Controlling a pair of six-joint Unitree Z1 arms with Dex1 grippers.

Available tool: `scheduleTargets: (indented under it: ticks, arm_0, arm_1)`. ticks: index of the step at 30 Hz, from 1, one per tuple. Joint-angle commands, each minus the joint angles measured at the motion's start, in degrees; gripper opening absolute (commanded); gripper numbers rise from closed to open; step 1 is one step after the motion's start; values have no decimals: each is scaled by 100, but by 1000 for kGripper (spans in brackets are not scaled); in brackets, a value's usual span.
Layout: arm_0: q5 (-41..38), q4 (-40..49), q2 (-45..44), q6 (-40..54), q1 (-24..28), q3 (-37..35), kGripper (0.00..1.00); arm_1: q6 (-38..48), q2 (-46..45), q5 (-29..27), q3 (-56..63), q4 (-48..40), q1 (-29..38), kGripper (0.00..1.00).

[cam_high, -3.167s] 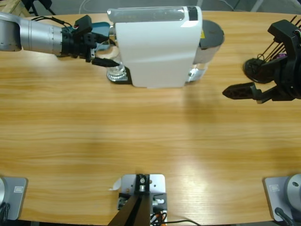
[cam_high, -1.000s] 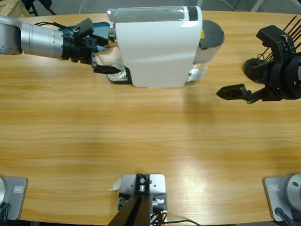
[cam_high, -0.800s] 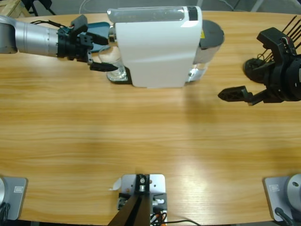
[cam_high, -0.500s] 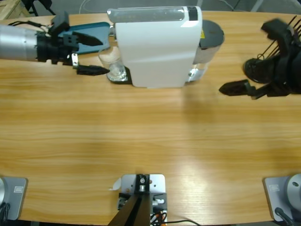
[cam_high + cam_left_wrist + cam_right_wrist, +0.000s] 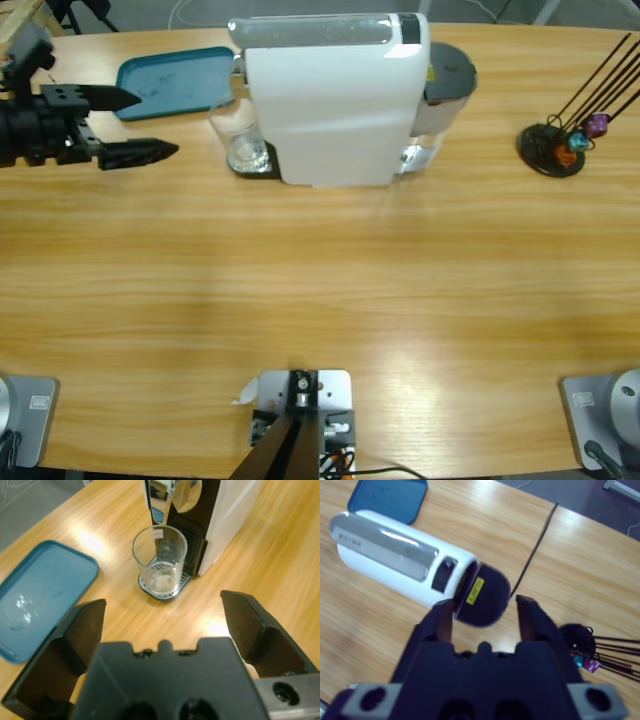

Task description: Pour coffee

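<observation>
The left hand [image 5: 130, 125] sits at the tabletop's [image 5: 320, 300] left edge, jaws spread wide and holding nothing, with bare wood between it and the glass [image 5: 159, 560]. The glass stands on the drip tray under the coffee machine's [image 5: 335, 95] spout; whether any coffee lies in it is hard to make out. A teal tray [image 5: 175, 80] lies behind. The right hand [image 5: 485, 611], seen only in its wrist view, hovers high above the machine, jaws parted and empty. A capsule stand [image 5: 560, 150] is far right.

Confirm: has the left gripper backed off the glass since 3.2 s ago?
Yes. The left gripper has pulled back toward the table's left edge, away from the white coffee machine. The glass stands alone under the spout.
</observation>
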Motion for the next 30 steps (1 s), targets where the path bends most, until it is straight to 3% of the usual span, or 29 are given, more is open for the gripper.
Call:
scheduleTargets:
  ticks: [1,12,30]
  arm_0:
    - [101,57,-142,-676,-68,447,1000]
    - [152,-165,250,-571,-121,401,1000]
    - [134,-188,489,-430,-235,241,1000]
  arm_1:
    - [-201,1280,200,-1032,607,150,0]
    - [-348,1732,27,-1329,790,287,0]
    - [-322,1934,229,-1389,781,436,0]
